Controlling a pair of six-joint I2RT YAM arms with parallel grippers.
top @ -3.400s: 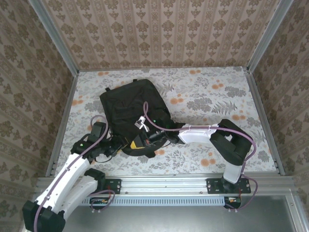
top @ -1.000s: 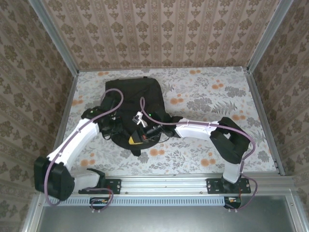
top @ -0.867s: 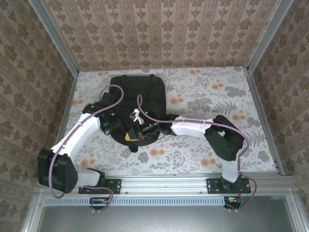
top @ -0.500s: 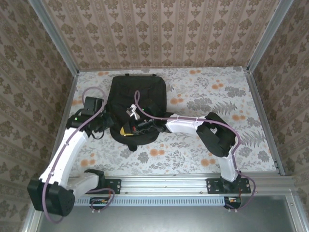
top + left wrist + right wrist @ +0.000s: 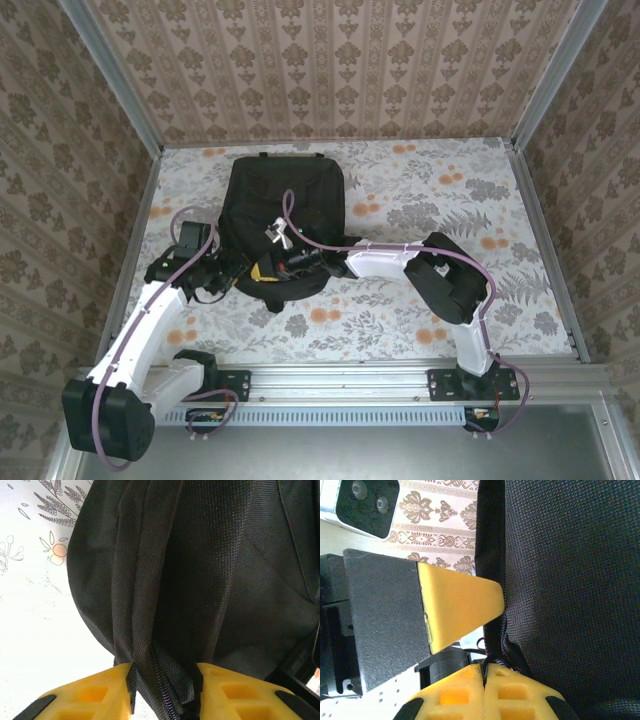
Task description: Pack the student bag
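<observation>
The student bag [image 5: 290, 200], a large black backpack, lies flat at the middle-left of the floral table. My left gripper [image 5: 243, 271] is at the bag's near-left edge. In the left wrist view its yellow fingers [image 5: 117, 692] are closing from both sides on a bunched fold of the student bag [image 5: 210, 570] with a zipper line running through it. My right gripper [image 5: 266, 270] meets it there from the right. In the right wrist view the right gripper [image 5: 484, 669] is shut on a thin black bit at the zipper seam of the student bag [image 5: 570, 580], with the left gripper's yellow finger [image 5: 455, 605] close beside it.
The floral table [image 5: 450, 230] is boxed in by wallpapered walls with aluminium posts and side rails [image 5: 130, 250]. A metal rail [image 5: 340, 380] carrying both arm bases runs along the near edge. The right arm's elbow [image 5: 455, 275] rests low at centre-right.
The bag has slid farther back and straightened. My left arm pulled away to the left, then came back to the near-left edge, where its jaws opened and are now closing on the fabric. The right gripper stayed shut.
</observation>
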